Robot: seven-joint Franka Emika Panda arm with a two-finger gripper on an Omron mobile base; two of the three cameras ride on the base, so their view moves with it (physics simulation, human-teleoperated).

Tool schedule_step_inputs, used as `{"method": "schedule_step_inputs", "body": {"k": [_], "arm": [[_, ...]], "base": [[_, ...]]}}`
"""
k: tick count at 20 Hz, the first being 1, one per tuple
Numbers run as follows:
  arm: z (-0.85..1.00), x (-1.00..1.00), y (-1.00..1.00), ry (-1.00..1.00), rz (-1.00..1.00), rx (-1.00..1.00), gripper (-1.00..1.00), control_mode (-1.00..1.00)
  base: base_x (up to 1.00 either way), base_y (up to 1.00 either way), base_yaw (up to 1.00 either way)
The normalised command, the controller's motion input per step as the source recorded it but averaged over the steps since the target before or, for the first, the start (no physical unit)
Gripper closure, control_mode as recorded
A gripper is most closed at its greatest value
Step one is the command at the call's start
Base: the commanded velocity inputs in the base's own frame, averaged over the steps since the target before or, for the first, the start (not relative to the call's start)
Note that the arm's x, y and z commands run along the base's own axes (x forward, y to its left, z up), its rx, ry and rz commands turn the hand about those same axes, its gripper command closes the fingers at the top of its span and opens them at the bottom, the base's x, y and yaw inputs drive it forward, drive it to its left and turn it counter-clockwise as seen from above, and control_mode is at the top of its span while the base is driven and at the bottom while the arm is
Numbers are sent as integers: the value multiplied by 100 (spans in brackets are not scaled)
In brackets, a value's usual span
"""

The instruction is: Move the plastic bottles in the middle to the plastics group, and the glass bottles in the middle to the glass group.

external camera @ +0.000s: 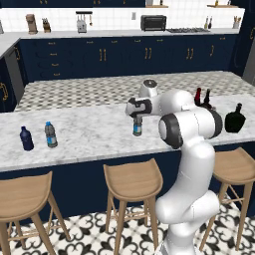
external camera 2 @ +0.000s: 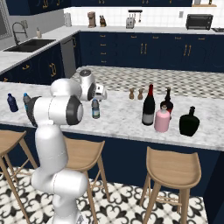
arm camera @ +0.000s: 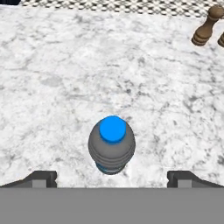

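The small water bottle point(arm camera: 111, 148), upright mid-tabletop point(arm camera: 52, 87), is lined up directly beneath the released end effector point(arm camera: 111, 178), so a straight descent and squeeze is called for next.

Bare marble rings the water bottle point(arm camera: 112, 148); pepper mills point(arm camera: 208, 27) stand well apart.

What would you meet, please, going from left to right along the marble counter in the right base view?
Dark-blue bottle → middle water bottle → two wooden shakers → wine bottle → pink bottle → black flask.
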Motion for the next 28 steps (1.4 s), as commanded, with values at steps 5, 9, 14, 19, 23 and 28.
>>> {"method": "schedule_step_inputs", "body": {"k": [5, 9, 14, 19, 23, 28], "arm": [[-21, 13, 8, 3, 2, -1, -100, -100], [-15, 14, 0, 2, 1, -1, -100, -100], [-3, 5, 0, 0, 0, 0, -100, -100], [-9, 7, 0, 0, 0, 0, -100, -100], [-17, 3, 0, 0, 0, 0, -100, -100], [-13, 5, 0, 0, 0, 0, -100, -100]], "base": [[0, 0, 0], [0, 0, 0], [0, 0, 0], [0, 0, 0], [0, 0, 0], [0, 0, 0]]}}
